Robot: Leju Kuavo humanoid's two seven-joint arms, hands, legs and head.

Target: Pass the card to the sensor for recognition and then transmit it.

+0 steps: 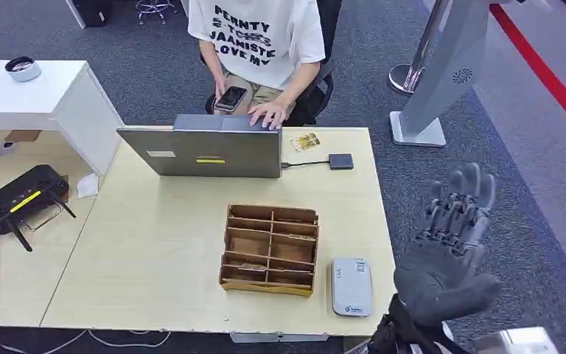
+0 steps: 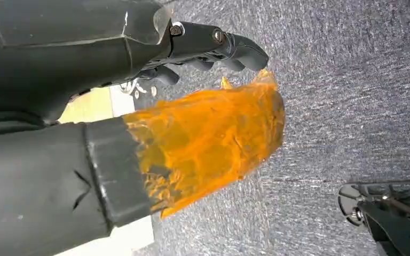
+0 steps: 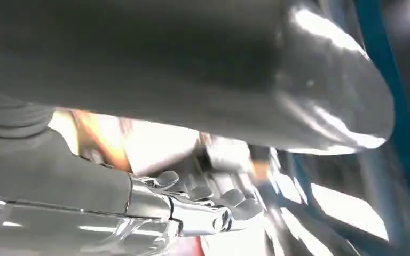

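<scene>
A brown wooden divided box [image 1: 270,249] stands on the pale table [image 1: 155,273]; thin cards seem to lie in its front slots. Beside it on the right lies the grey-white sensor [image 1: 351,286]. A yellowish card [image 1: 304,141] lies at the far edge next to the laptop [image 1: 205,152]. My right hand [image 1: 449,243] is raised off the table's right side, above the carpet, fingers spread and holding nothing; the right wrist view shows it blurred [image 3: 203,205]. My left hand [image 2: 192,106], its thumb wrapped in orange tape, hangs over the carpet with thumb and fingers apart and nothing in it.
A person [image 1: 258,37] sits behind the laptop, one hand on it and a phone [image 1: 230,98] in the other. A dark adapter [image 1: 340,161] is cabled to the laptop. A black device with antennas [image 1: 22,199] lies left. A grey stand [image 1: 442,74] rises at the right.
</scene>
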